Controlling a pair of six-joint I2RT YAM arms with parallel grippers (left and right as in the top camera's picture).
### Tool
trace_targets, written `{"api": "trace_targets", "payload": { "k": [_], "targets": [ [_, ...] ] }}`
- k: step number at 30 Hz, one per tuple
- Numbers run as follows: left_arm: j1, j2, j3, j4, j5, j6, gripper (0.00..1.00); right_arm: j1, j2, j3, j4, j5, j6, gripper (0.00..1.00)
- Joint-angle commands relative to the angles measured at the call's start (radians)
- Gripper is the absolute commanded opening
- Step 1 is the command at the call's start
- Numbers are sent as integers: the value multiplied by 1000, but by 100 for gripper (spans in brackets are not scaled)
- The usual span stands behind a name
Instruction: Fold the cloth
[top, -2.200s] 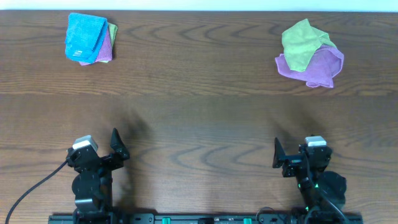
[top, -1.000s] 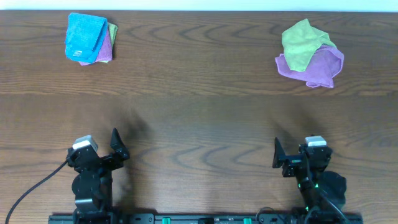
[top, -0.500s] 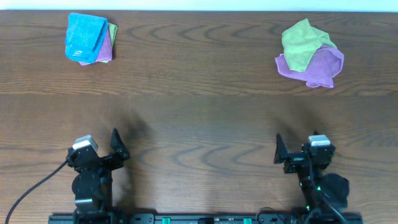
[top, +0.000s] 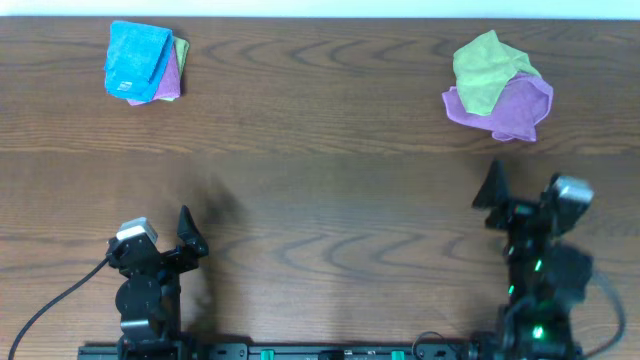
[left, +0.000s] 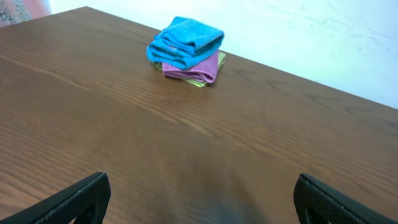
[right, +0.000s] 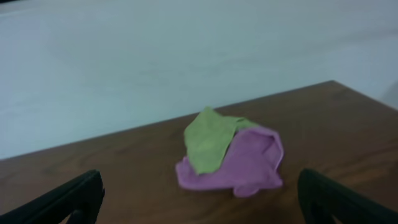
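Note:
The purple cloth (top: 515, 108) lies crumpled at the table's far right, with a lime-green cloth (top: 483, 68) draped over its left part. No white tag shows. The right wrist view shows the purple cloth (right: 245, 165) ahead, between the fingers and well beyond them, under the green one (right: 208, 140). My right gripper (top: 525, 205) is open and empty, short of the cloth and a little right of it. My left gripper (top: 160, 245) is open and empty at the near left, far from the cloth.
A folded stack with a blue cloth (top: 138, 60) on top, and purple and green ones beneath, sits at the far left; it also shows in the left wrist view (left: 185, 40). The wooden table (top: 320, 190) ends at a white wall behind.
My right gripper has moved away from the front edge, forward and to the right, toward the crumpled cloths. The left arm and all cloths have not moved.

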Motion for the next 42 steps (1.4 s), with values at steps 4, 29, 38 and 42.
{"api": "trace_targets", "payload": {
  "k": [4, 29, 38, 42],
  "targets": [
    [-5, -5, -24, -11, -18, 14, 95, -55, 448, 323, -10, 6, 22, 99],
    [-5, -5, -24, -11, -18, 14, 95, -103, 1083, 803, -498, -30, 28, 96],
    [-5, -5, -24, -11, -18, 14, 95, -246, 1239, 885, -511, -116, 101, 91],
    [-5, -5, -24, -11, -18, 14, 95, -264, 1282, 957, -511, -116, 78, 89]
  ]
}}
